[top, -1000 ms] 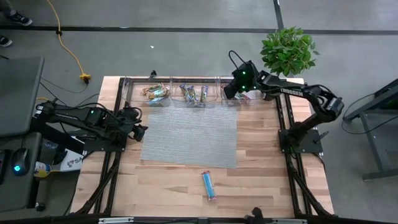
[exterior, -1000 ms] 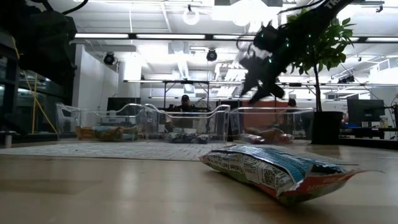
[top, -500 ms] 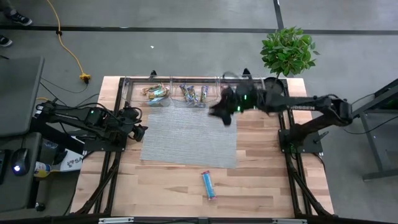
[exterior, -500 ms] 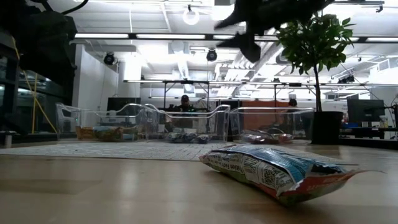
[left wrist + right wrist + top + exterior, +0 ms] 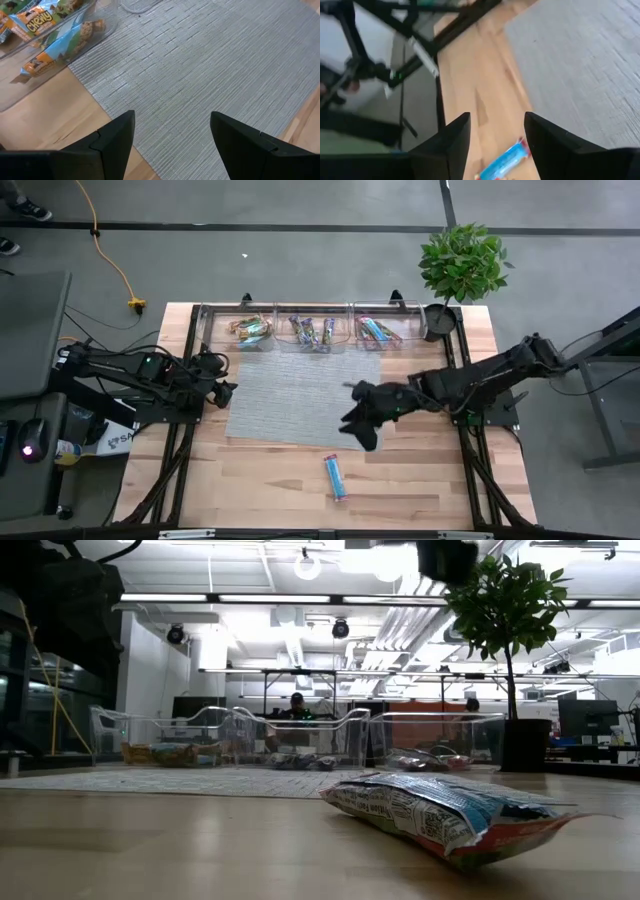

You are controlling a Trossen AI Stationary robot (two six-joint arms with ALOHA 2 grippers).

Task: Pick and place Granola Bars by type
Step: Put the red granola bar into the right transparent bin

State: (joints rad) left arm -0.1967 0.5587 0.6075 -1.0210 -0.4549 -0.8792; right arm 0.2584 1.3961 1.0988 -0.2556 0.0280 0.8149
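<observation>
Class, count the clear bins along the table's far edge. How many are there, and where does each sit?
3, in a row along the far edge: left bin, middle bin, right bin. All hold bars. None seems hidden.

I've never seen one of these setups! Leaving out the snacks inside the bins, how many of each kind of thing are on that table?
Clear bins: 3
Loose blue bar: 1
Grey mat: 1
Potted plant: 1
Robot arms: 2, ending in the left gripper and the right gripper
Total: 8
</observation>
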